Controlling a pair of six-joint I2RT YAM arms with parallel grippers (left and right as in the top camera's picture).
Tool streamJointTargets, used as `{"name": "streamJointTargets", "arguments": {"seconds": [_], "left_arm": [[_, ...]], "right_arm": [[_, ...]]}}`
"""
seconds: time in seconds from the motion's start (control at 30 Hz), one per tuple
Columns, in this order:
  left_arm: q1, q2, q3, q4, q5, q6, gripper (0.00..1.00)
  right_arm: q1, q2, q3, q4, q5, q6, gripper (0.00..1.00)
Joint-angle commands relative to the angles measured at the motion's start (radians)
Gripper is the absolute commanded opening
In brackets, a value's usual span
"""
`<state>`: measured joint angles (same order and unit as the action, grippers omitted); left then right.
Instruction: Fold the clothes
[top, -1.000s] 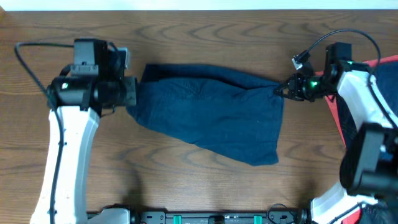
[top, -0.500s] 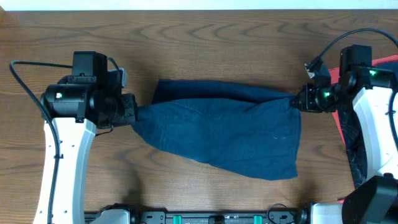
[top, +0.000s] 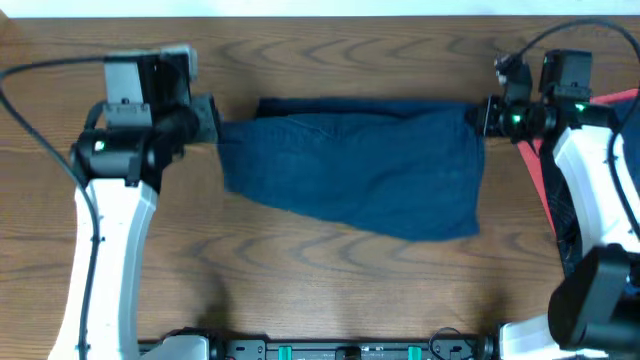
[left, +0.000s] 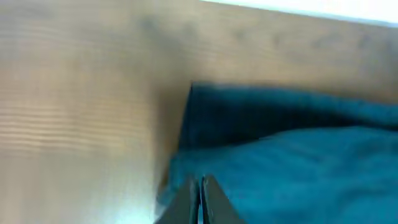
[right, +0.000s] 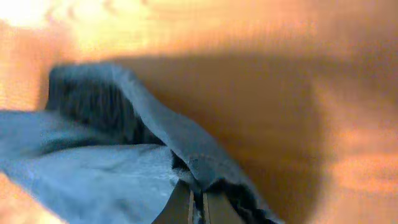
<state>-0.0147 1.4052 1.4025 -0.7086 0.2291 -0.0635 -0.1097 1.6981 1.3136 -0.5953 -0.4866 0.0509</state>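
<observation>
Wood bench (top: 330, 290); shorts (top: 360, 170) lie toward its far edge, long axis left-right, strung between my claws. Left claw (top: 217, 125) clenched on the left end, right claw (top: 476, 115) clenched on the right end. Free edge lies nearer my base.

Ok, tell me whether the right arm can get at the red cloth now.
Probably not yet: the right gripper is shut on a corner of the shorts. The red cloth lies right beside that arm, so after letting go it likely could.
</observation>
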Motion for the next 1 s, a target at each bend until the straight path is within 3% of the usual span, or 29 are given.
{"name": "streamJointTargets", "arguments": {"seconds": [0.0, 0.17, 0.2, 0.27, 0.33, 0.4, 0.43, 0.6, 0.77, 0.97], "left_arm": [[0.003, 0.109, 0.002, 0.07, -0.011, 0.021, 0.06], [0.003, 0.219, 0.002, 0.034, -0.001, 0.021, 0.06], [0.003, 0.232, 0.002, 0.017, -0.001, 0.021, 0.06], [0.003, 0.255, 0.002, -0.002, -0.001, 0.021, 0.07], [0.003, 0.274, 0.002, 0.0, 0.004, 0.021, 0.13], [0.002, 0.295, 0.002, 0.012, 0.007, 0.022, 0.17], [0.002, 0.308, 0.002, 0.026, 0.007, 0.023, 0.25], [0.002, 0.402, 0.002, 0.16, 0.058, 0.027, 0.46], [0.002, 0.539, 0.002, 0.28, 0.077, 0.037, 0.54], [0.002, 0.67, 0.002, 0.415, 0.191, 0.036, 0.55]], "right_arm": [[0.015, 0.074, 0.006, 0.078, 0.009, 0.056, 0.01], [0.007, 0.167, 0.006, 0.071, 0.014, 0.082, 0.04], [0.004, 0.181, 0.006, 0.06, 0.031, 0.078, 0.14], [-0.002, 0.198, 0.006, 0.045, 0.072, 0.064, 0.43], [-0.015, 0.202, 0.006, 0.04, 0.11, 0.064, 0.57], [-0.029, 0.201, 0.006, 0.058, 0.12, 0.064, 0.64], [-0.036, 0.2, 0.006, 0.069, 0.115, 0.065, 0.65], [-0.072, 0.2, 0.006, 0.089, 0.027, 0.069, 0.66], [-0.087, 0.2, 0.006, 0.072, -0.099, 0.068, 0.65], [-0.086, 0.2, 0.006, 0.034, -0.124, 0.068, 0.63]]}}
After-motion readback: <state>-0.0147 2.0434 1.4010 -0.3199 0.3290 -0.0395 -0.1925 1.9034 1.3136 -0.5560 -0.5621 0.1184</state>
